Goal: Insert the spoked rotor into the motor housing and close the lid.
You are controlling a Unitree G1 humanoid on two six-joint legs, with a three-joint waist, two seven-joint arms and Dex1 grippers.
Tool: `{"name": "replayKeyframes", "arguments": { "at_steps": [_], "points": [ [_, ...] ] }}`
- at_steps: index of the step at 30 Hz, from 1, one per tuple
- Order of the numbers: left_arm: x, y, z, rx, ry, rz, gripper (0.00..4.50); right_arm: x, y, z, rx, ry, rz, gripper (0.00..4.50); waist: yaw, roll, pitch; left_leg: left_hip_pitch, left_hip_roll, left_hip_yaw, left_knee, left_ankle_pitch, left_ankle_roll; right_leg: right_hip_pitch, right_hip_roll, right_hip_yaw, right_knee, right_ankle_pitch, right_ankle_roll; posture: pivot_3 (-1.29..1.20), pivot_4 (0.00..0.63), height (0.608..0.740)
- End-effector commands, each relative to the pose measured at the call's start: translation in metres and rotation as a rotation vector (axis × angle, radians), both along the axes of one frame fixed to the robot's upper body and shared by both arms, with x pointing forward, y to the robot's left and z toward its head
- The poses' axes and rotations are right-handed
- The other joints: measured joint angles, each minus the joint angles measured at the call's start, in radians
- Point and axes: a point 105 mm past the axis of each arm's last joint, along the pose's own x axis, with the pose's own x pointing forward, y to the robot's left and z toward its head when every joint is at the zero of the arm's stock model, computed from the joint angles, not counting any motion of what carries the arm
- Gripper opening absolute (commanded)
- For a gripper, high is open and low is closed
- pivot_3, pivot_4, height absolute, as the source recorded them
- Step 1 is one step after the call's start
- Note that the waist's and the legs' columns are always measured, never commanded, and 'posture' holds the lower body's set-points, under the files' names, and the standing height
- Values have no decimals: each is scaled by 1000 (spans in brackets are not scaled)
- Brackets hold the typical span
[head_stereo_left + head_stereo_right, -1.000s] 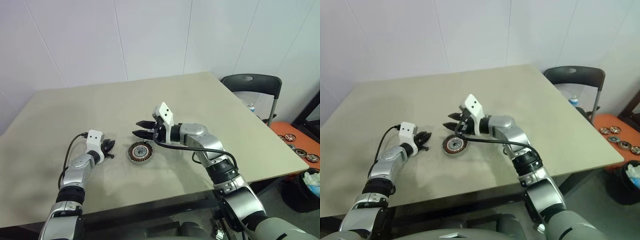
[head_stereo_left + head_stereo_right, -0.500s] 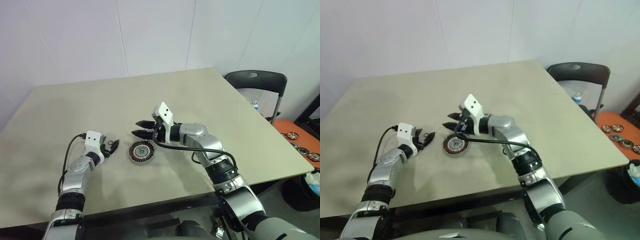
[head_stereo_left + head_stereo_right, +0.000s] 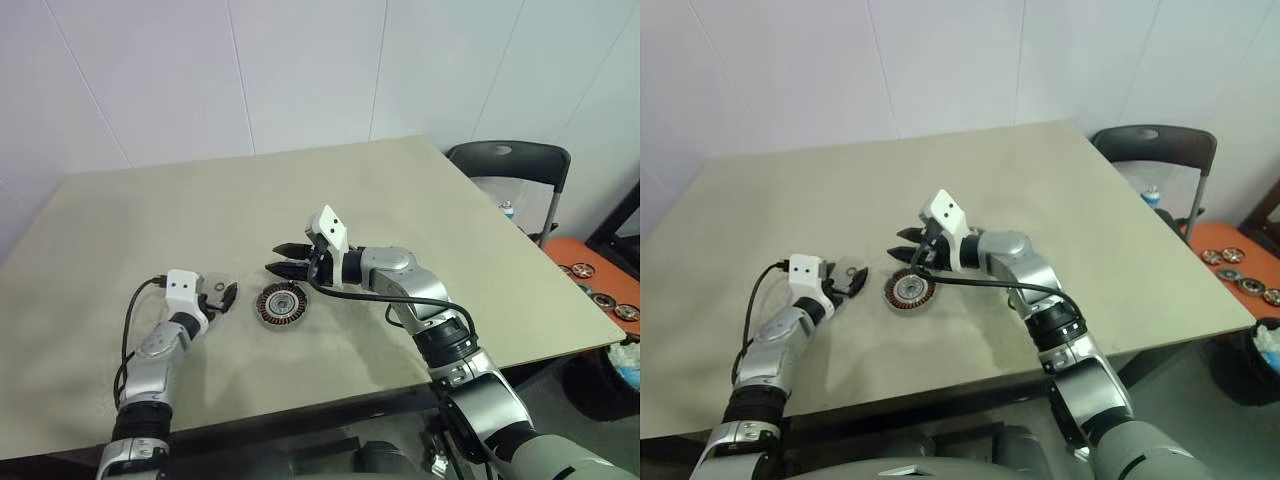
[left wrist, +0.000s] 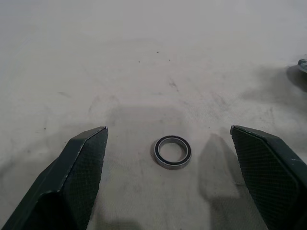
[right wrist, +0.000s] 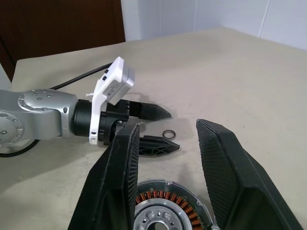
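The motor housing (image 3: 281,303), a disc with copper windings around a silvery hub, lies flat on the table (image 3: 420,190) in front of me. My right gripper (image 3: 281,258) hangs just above its far edge, pointing left, open and empty. Left of the housing my left gripper (image 3: 222,294) sits low over the table, open wide. A small dark ring (image 4: 172,151) lies flat on the table between its fingers (image 4: 76,177), touching neither. The same small ring (image 5: 169,134) appears in the right wrist view beside the left gripper's fingers. The spoked rotor and the lid are out of view.
A black chair (image 3: 505,165) stands past the table's right edge. Further right, an orange surface (image 3: 590,270) low by the floor carries several small discs. The table's front edge runs close under both arms.
My left gripper has opened from nearly shut, and the small ring now lies free on the table between its fingers. The right arm has kept still. The camera view shifted a little.
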Motion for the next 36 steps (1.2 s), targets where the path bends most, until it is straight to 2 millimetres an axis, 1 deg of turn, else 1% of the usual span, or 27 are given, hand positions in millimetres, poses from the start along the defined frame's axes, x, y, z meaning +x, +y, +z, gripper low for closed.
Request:
{"name": "replayKeyframes", "arguments": {
  "at_steps": [1,4,6,8,11,13,19,22,32,33,36],
  "points": [
    [-15,-9,-45,5,217,-20,4358,-4,5,16,21,-43,25,1983,1,1,-1,1,0,0,0,0,0,1,0,0,0,0,0,0,0,740],
    [-5,-15,-39,-16,232,-25,4358,-7,5,16,17,-40,38,1983,4,4,-2,4,0,-1,1,0,0,5,0,-1,0,-1,1,0,0,740],
    [-4,-18,-39,-22,245,-33,4358,-7,5,16,11,-40,41,1983,5,4,-1,6,0,-2,2,0,-1,9,0,-2,0,-2,4,0,0,740],
    [-6,-17,-43,-22,265,-29,4358,-6,4,17,10,-40,41,1983,4,5,-1,9,1,-2,2,1,-1,12,0,-3,0,-3,4,0,0,740],
    [-16,-14,-54,-22,313,-20,4358,-6,4,18,8,-43,43,1983,3,5,-1,14,1,-2,1,0,-1,17,-1,-3,0,-4,6,0,0,740],
    [-20,-14,-58,-23,338,-28,4358,-6,5,18,6,-45,45,1983,2,6,-1,15,1,-2,1,-1,-4,18,-1,-3,-1,-4,6,0,0,740],
    [-21,-17,-54,-31,350,-57,4358,-7,9,17,10,-47,45,1983,0,8,-1,15,1,-2,0,-1,-4,18,-1,-2,-1,-5,7,0,0,740],
    [-24,-14,-55,-30,361,-59,3774,-6,8,17,12,-49,39,1983,0,8,-1,15,0,-2,-1,-2,-3,18,-1,-2,-1,-5,7,0,0,740],
    [-29,-5,-59,-4,382,-53,891,-2,8,19,16,-58,24,1983,2,8,-1,14,-3,-2,-3,-4,1,17,-4,-1,-2,-8,11,0,0,740],
    [-29,-5,-59,0,382,-52,736,-2,8,19,15,-58,24,1983,1,8,-1,14,-3,-2,-3,-4,1,17,-4,-1,-2,-8,11,0,0,740],
    [-30,-3,-59,9,383,-54,736,-2,8,19,13,-60,23,1983,1,9,-1,14,-3,-2,-3,-4,1,16,-4,-1,-2,-8,12,0,0,740]
  ]
}}
